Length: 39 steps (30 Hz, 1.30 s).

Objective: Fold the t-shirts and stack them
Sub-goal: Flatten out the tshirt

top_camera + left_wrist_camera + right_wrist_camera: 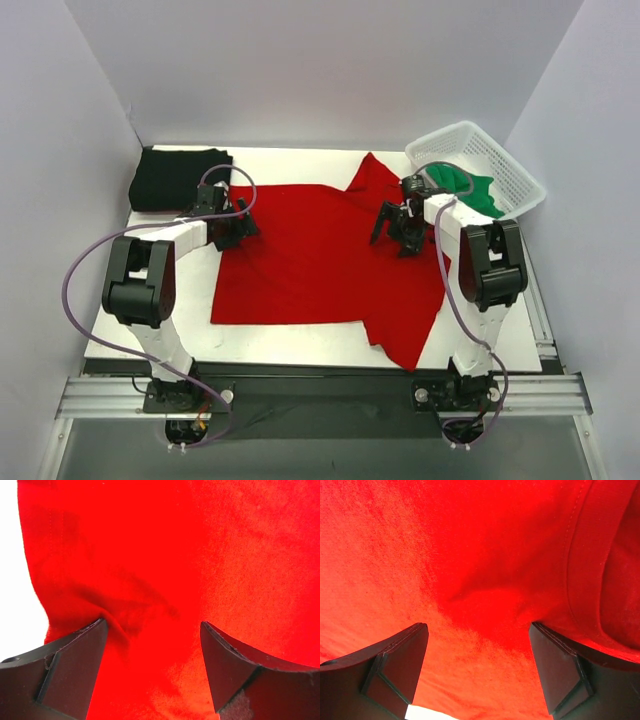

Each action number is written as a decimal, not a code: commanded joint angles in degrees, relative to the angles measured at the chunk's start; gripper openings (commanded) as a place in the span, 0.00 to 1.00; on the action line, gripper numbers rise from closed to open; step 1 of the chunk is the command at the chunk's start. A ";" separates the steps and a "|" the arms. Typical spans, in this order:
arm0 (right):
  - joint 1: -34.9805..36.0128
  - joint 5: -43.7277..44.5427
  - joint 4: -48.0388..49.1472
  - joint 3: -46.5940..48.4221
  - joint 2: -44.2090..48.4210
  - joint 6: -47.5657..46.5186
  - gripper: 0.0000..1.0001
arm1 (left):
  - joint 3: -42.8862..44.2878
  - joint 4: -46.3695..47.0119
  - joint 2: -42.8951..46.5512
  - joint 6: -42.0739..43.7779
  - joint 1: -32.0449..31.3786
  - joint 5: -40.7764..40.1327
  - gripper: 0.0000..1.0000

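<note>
The red t-shirt (320, 260) lies spread on the white table, a sleeve pointing to the back and a corner hanging toward the front right. My left gripper (235, 228) is open, its jaws pressed down on the shirt's left edge (150, 580). My right gripper (400, 235) is open over the shirt's right part (480, 580), near a hem seam. The black t-shirt (178, 178) lies folded at the back left. The green t-shirt (470, 188) hangs out of the basket at the back right.
A white mesh basket (490, 160) stands tilted at the back right corner. Grey walls close in the table on three sides. A metal rail (320, 390) runs along the near edge by the arm bases.
</note>
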State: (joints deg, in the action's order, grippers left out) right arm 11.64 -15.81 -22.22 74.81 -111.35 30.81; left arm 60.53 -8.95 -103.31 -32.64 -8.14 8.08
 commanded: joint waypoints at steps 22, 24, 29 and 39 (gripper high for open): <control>-0.21 -12.13 -3.89 9.75 2.27 -3.48 0.84 | -4.97 -22.56 25.78 1.45 -6.01 -33.70 0.91; 0.14 -12.05 -3.89 8.35 4.12 -2.77 0.83 | -8.57 -26.28 28.77 -0.22 -5.83 -36.19 0.91; 1.46 -11.61 -3.89 5.53 8.51 -0.93 0.82 | -14.12 -33.41 34.74 -6.99 -6.10 -37.34 0.91; 3.39 -7.66 -4.59 -2.81 16.51 -0.05 0.81 | -23.70 -37.28 40.90 -17.10 -6.18 -31.56 0.82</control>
State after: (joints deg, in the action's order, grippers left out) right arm 14.70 -25.58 -24.49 74.28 -98.52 30.24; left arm 38.76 -44.47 -64.20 -45.25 -14.15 -25.52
